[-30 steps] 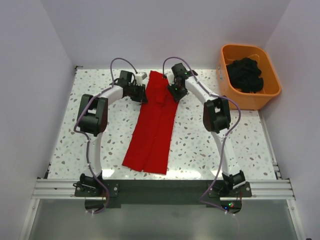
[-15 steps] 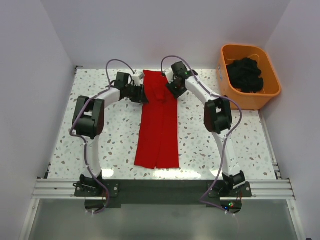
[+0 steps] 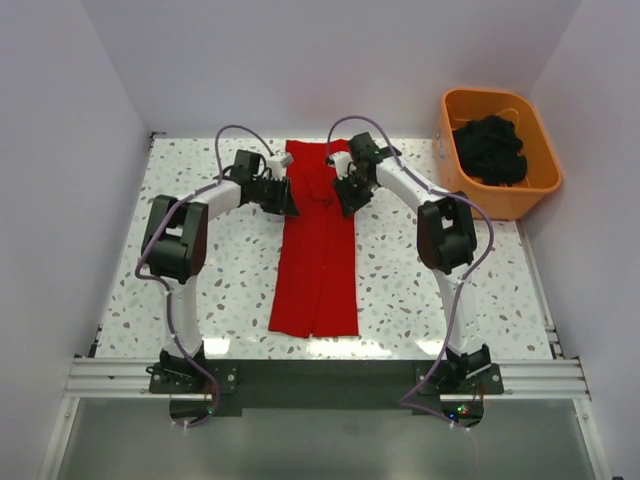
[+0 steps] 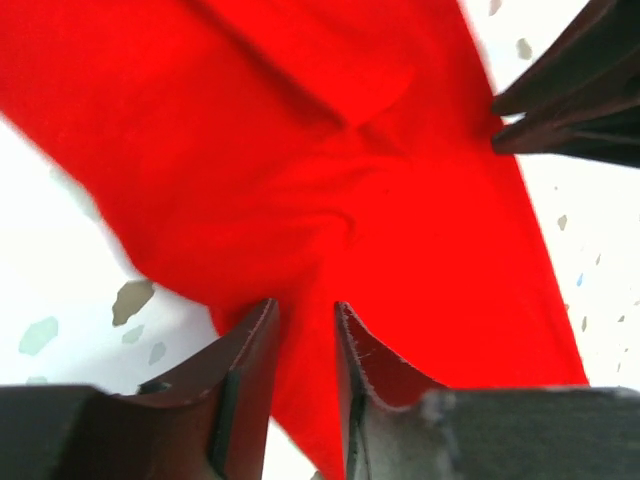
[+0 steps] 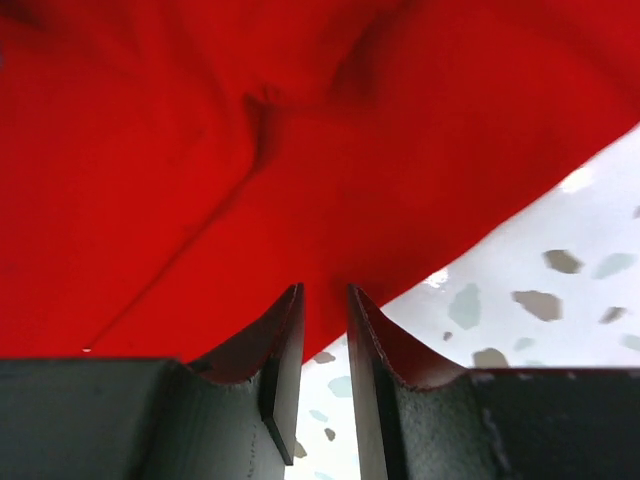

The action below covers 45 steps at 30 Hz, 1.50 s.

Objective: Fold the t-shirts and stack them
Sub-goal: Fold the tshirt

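T-shirt (image 3: 318,262), bright red and folded into a long narrow strip, lies down the middle of the speckled table (image 3: 420,290), running from its far edge toward the arms. The left claw (image 3: 286,200) is part open over the strip's left edge near the far end. The right claw (image 3: 346,194) is part open over the right edge opposite. An orange tub (image 3: 545,180) holding dark cloth (image 3: 490,148) stands at the far right corner.

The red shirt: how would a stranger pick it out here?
On the speckled table, a long narrow strip runs down the middle: the t-shirt. It is bright red; the only other cloth is black, in the orange tub at far right.
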{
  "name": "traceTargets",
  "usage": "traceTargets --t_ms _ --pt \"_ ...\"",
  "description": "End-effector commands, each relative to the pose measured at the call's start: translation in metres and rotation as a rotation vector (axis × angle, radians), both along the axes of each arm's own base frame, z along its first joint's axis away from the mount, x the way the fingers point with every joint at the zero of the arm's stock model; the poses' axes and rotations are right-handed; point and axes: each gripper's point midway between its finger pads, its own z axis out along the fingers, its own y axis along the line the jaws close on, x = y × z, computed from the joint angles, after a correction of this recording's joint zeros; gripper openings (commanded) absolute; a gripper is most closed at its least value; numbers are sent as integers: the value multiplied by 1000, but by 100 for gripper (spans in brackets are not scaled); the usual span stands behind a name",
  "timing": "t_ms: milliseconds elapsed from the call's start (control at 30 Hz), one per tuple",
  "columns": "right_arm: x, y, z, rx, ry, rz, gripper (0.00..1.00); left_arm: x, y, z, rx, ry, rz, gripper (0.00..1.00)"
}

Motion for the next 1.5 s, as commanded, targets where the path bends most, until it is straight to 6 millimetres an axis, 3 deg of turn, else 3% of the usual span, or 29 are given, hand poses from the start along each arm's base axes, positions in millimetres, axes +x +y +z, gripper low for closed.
traceTargets --t_ms 0,200,300,467,633,767,900,933,967,1000,1033,1067,1100,1133,1200,1233,1267,1300,1333,1367,1467 --pt "-18 -2 -26 -15 96 -3 27 -7 12 -25 57 87 52 32" --pt "-16 -42 -63 -212 102 -33 22 -15 37 -43 138 134 143 31" --pt "-18 -54 -65 -235 105 -49 21 -15 48 -48 177 143 181 30" --pt "-20 -49 -50 -202 71 -38 21 -14 54 -45 172 144 211 28" --pt "-18 -44 -44 -186 59 -23 21 -14 37 -18 47 94 168 34" --pt "-21 -22 -12 -60 45 22 27 -15 22 24 -54 -22 72 40" --pt "-34 -4 54 93 -30 107 45 -26 20 62 -57 -197 -67 50" --pt "-40 -3 66 117 -57 150 46 -35 21 65 -49 -230 -110 51" --pt "-50 -6 67 117 -55 176 48 -44 23 83 -36 -290 -148 53" --pt "-57 -9 92 130 -115 206 50 -50 27 88 5 -382 -226 54" --pt "-62 -12 99 126 -150 258 52 -69 30 83 21 -384 -280 55" --pt "-75 -18 93 114 -141 286 55 -81 32 104 38 -472 -330 56" --pt "-83 -22 99 109 -165 319 56 -94 34 107 54 -518 -394 57" --pt "-92 -25 116 98 -242 393 57 -122 38 108 89 -606 -532 57" --pt "-117 -35 106 65 -256 464 60 -147 45 106 154 -769 -721 59" --pt "-127 -38 120 53 -332 534 61 -182 49 88 132 -715 -802 59" --pt "-150 -39 102 39 -306 596 63 -198 52 92 149 -780 -866 62" --pt "-161 -39 98 27 -331 669 63 -210 52 88 165 -878 -980 63" --pt "-182 -32 106 40 -375 742 63 -235 55 77 147 -853 -1028 63" --pt "-203 -34 86 34 -343 798 63 -246 54 71 140 -864 -1065 64" --pt "-248 -25 63 19 -385 997 64 -282 41 48 127 -878 -1230 64"
